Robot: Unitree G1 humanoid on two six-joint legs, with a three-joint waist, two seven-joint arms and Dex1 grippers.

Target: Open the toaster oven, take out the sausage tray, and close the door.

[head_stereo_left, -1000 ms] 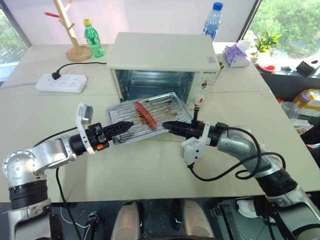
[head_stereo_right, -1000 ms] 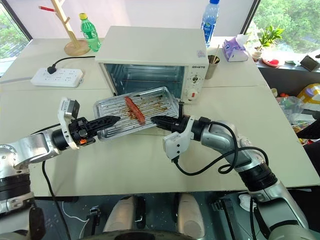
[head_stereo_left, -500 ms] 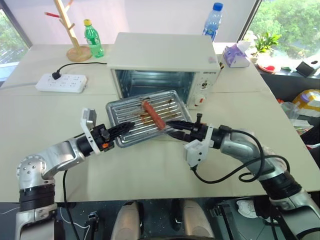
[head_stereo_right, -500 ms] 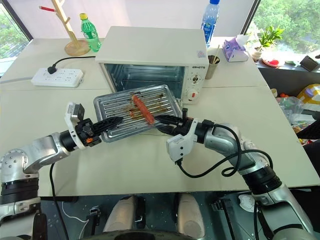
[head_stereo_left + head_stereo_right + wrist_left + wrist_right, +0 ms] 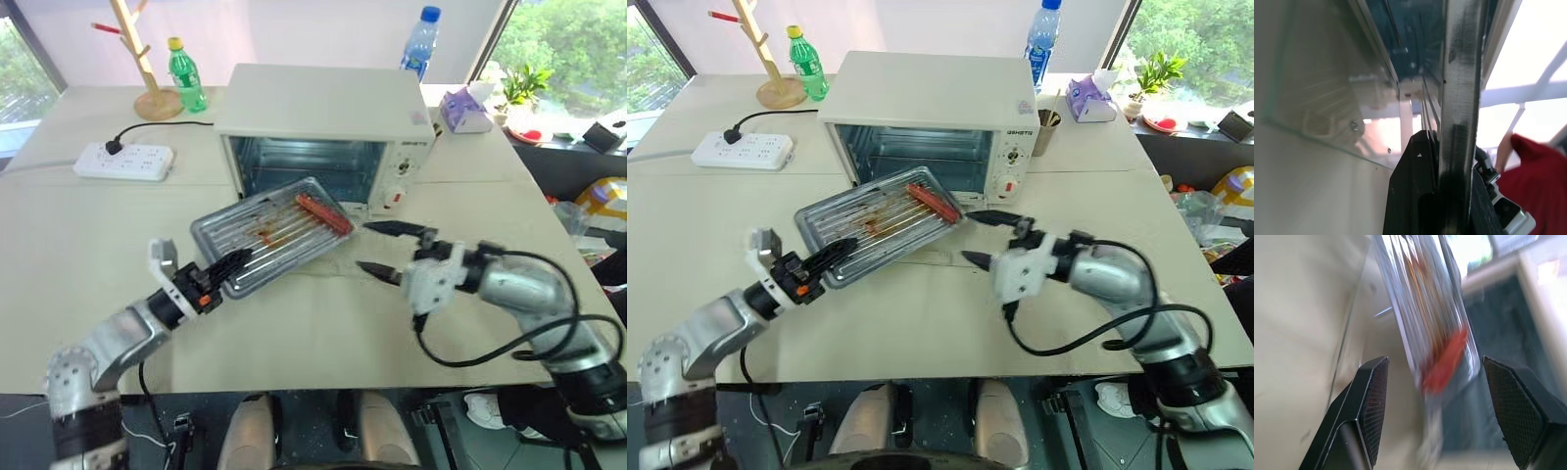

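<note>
Left gripper [image 5: 227, 267] is clamped on the near-left rim of the sausage tray [image 5: 269, 240], which hangs tilted over the lowered glass door [image 5: 955, 257] just in front of the toaster oven [image 5: 323, 122]. Right gripper [image 5: 385, 248] stands beside the tray's right end, jaws spread wide, holding nothing. Thin stiff metal, likely light but greasy, and the sausage [image 5: 323, 212] sits at the far-right corner, apt to roll. One-rim grip looks shaky; bare table to the near left offers a landing
</note>
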